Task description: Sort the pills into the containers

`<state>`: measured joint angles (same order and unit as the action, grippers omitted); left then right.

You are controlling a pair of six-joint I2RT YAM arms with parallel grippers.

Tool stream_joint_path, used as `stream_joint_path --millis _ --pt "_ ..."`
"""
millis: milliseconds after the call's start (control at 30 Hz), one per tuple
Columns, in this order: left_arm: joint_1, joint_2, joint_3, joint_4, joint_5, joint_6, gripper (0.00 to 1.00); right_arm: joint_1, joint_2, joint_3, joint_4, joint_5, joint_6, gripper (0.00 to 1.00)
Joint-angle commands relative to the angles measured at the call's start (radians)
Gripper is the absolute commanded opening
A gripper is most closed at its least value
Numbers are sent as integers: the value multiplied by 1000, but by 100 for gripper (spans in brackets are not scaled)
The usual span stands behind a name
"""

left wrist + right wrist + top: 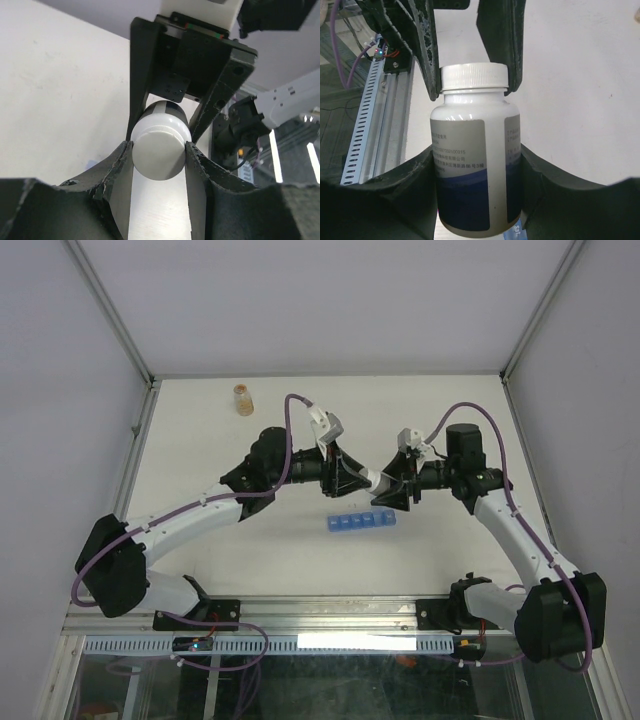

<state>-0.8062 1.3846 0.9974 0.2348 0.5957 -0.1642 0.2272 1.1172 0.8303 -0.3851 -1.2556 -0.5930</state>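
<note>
Mid-table, 2 grippers meet on 1 white bottle, held off the table with its long axis running roughly level between them.

Right gripper: jaws part-spread, pads pressed on both sides of the labelled body. That is a firm hold.

Left gripper: closed down tight on the ribbed white cap, 1 finger each side.

Containers: 1 blue strip flat on the table, just on the near side of the joined grippers, apart from both. Its lids are all down. No pills visible anywhere yet.

Amber bottle stands well apart at the far edge, so ignore it.

Step in hand looks like unscrewing the cap. To do it well:
- Keep your right hold fixed and don't loosen it, because the body must not spin with the cap.
- Turn only the left wrist, about the bottle's own axis, with no sideways pull.
- Left contact is on the cap rim only, so if it slips, re-seat deeper before turning again.
- Raise the mouth end before the cap comes free, since a level bottle will likely spill.
- Draw the cap straight off along the axis and stay near the strip.
</note>
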Motion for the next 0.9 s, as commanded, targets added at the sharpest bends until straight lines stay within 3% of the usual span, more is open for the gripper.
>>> stream_joint_path --millis 0,133,267,300,367,433,567,600,700,800,867 --pt "-54 -66 -95 176 -215 -393 0 1 2 41 86 78 51 0" --pt "-114 -90 -113 189 -348 -488 0 1 10 44 90 90 60 0" --pt "-131 -103 -104 178 -385 -499 0 1 12 44 92 89 64 0" --pt "-131 -105 -104 178 -388 -499 7 1 11 44 91 87 64 0" --pt "-131 -113 -111 180 -390 -483 38 0 12 43 91 83 64 0" --pt "-131 -125 -135 209 -394 -464 61 0 10 42 89 73 62 0" --pt "-131 -161 -201 275 -448 -368 93 0 10 43 81 53 51 0" --pt "-131 -173 -222 297 -471 -338 98 0 10 41 77 48 46 0" --pt "-108 -216 -317 426 -438 -203 99 0 10 42 67 41 36 0" --pt "-57 -254 -419 629 -248 -35 99 0 12 42 60 33 24 0" --pt "-10 -251 -430 654 -86 58 99 0 13 41 58 25 21 0"
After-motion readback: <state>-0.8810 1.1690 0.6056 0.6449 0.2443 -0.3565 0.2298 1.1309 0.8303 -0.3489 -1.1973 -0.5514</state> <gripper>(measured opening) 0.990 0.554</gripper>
